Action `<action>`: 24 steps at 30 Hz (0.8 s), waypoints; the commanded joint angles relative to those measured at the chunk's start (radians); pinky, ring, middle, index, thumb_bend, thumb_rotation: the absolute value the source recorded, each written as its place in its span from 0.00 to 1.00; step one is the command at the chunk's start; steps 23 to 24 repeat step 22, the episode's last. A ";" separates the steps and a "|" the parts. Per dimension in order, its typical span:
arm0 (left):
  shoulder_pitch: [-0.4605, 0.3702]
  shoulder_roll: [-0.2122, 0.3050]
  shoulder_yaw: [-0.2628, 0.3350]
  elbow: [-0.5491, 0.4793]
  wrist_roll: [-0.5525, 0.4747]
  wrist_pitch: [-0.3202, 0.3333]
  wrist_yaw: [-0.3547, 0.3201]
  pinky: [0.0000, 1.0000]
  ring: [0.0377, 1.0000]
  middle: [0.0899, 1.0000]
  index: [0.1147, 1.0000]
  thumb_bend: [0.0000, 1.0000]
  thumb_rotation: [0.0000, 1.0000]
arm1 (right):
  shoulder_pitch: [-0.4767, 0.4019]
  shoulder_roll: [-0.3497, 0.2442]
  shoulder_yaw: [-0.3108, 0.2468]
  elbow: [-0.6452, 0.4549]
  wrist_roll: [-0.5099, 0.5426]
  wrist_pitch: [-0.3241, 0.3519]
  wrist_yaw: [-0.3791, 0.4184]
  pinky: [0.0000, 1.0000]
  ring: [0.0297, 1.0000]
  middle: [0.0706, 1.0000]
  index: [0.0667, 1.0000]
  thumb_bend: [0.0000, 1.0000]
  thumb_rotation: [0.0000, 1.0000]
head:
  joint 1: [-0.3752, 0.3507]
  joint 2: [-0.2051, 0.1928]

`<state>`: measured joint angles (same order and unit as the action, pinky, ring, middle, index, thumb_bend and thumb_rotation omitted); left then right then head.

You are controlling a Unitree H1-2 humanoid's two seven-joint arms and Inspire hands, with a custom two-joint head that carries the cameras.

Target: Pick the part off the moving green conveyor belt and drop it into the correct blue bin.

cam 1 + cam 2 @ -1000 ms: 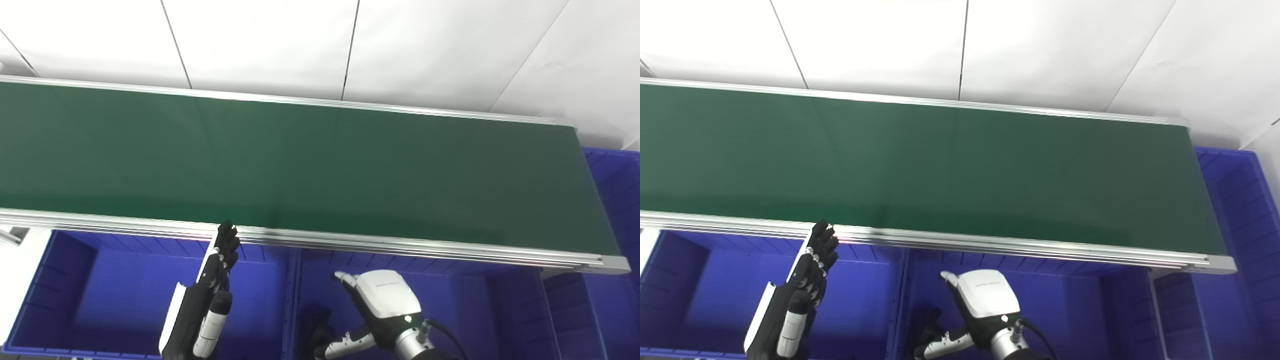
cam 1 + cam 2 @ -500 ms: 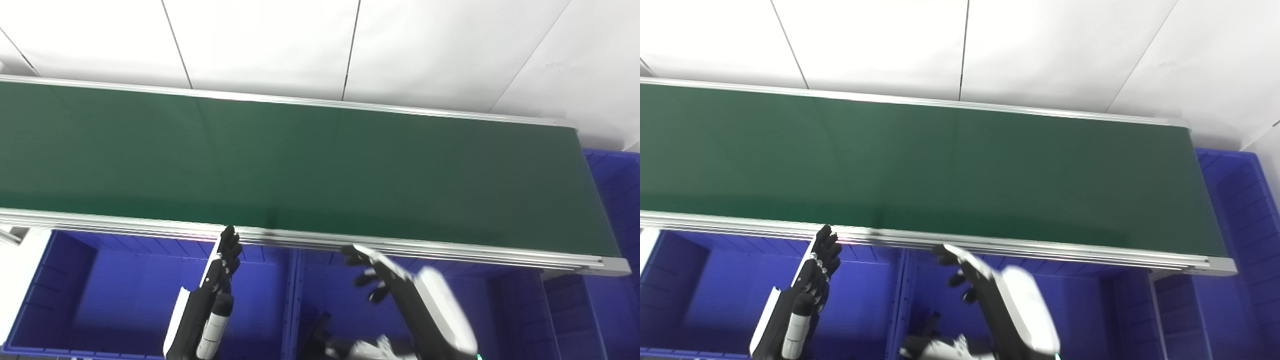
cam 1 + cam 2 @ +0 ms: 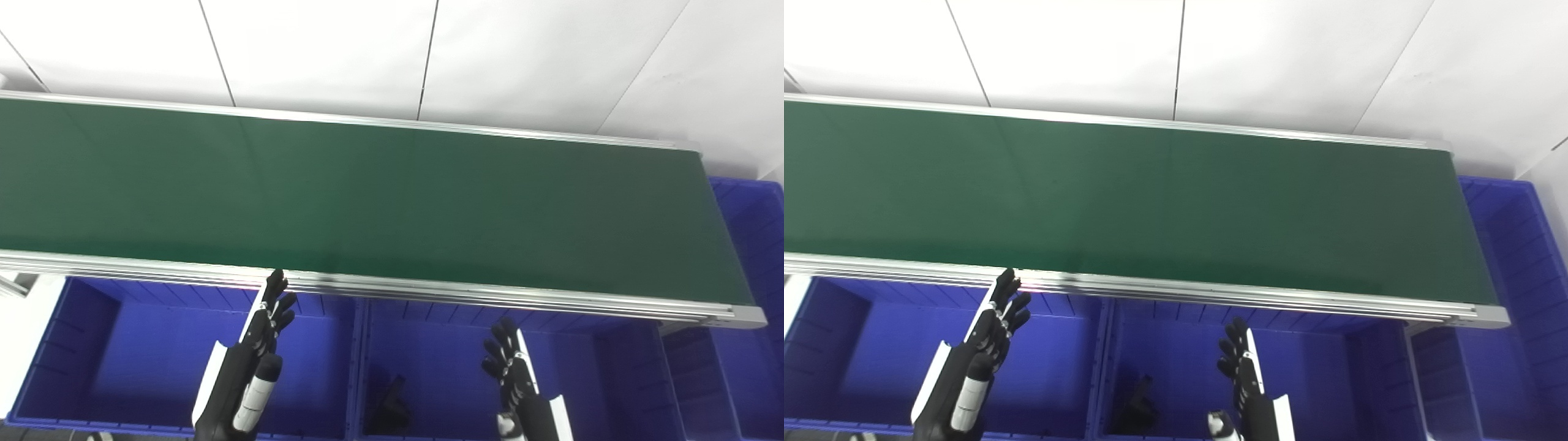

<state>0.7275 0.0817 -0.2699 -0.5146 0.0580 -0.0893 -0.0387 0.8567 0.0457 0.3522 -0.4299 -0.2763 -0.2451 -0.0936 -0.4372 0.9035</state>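
The green conveyor belt (image 3: 392,202) runs across the view and carries no part. A dark part (image 3: 389,413) lies on the floor of the middle blue bin (image 3: 465,361). My left hand (image 3: 257,349) is open, fingers straight, held edge-on over the left blue bin (image 3: 153,361), fingertips near the belt's front rail. My right hand (image 3: 511,380) is open and empty, fingers up, over the middle bin to the right of the dark part.
An aluminium rail (image 3: 429,291) edges the belt's near side. A third blue bin (image 3: 753,245) stands at the belt's right end. Another bin section (image 3: 692,380) lies at the lower right. White panels lie behind the belt.
My right hand turned from palm-down over the middle bin, swung up and opened, then settled edge-on, fingers up, further right. The dark part now lies uncovered in the bin. The left hand barely moved.
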 commanded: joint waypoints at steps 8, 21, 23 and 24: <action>-0.004 0.034 0.032 -0.044 -0.059 0.003 -0.029 1.00 1.00 1.00 1.00 0.75 1.00 | -0.068 0.121 0.113 0.071 -0.011 -0.024 -0.020 0.94 0.96 0.98 0.98 0.83 1.00 | -0.050 -0.003; 0.013 0.012 -0.003 -0.035 -0.054 -0.036 -0.030 1.00 1.00 1.00 1.00 0.72 1.00 | -0.055 0.096 0.109 0.066 0.017 -0.031 -0.031 0.96 0.96 0.99 1.00 0.83 1.00 | 0.062 -0.011; 0.015 0.009 -0.007 -0.035 -0.048 -0.035 -0.030 1.00 1.00 1.00 1.00 0.72 1.00 | -0.053 0.093 0.107 0.064 0.021 -0.031 -0.032 0.96 0.96 0.99 1.00 0.83 1.00 | 0.070 -0.013; 0.015 0.009 -0.007 -0.035 -0.048 -0.035 -0.030 1.00 1.00 1.00 1.00 0.72 1.00 | -0.053 0.093 0.107 0.064 0.021 -0.031 -0.032 0.96 0.96 0.99 1.00 0.83 1.00 | 0.070 -0.013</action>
